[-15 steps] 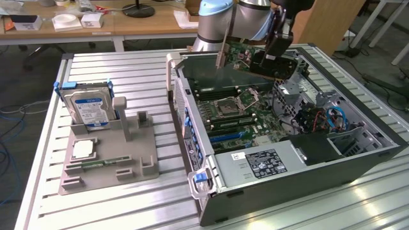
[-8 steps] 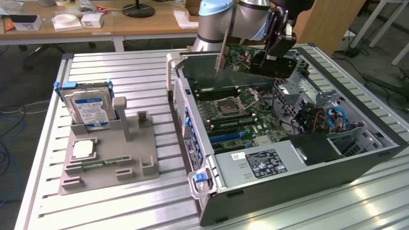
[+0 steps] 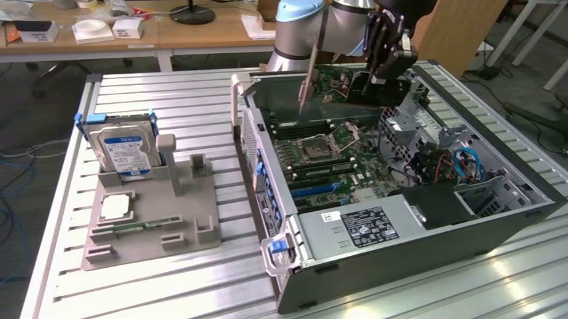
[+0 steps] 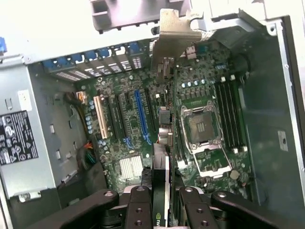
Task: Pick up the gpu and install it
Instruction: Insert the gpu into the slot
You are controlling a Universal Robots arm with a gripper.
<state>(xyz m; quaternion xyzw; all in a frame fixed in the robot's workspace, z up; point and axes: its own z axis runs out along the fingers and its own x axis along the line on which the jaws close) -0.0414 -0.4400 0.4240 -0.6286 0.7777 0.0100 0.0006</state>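
While the gripper (image 3: 380,74), partly closed, pinches the gpu (image 3: 330,83) at the exterior view's top middle, the card hangs over the open computer case (image 3: 426,249). The wrist view shows a blue slot (image 4: 140,117) inside; the exterior view, a hard drive (image 3: 124,149) at left.

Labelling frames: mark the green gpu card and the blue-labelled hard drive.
green gpu card with silver bracket (image 3: 334,82), exterior view, green board face.
blue-and-white-labelled hard drive (image 3: 124,153), exterior view, front label.

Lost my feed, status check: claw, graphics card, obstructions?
Claw shut on graphics card. Card above open computer case, not seated. No obstruction seen over the slots.
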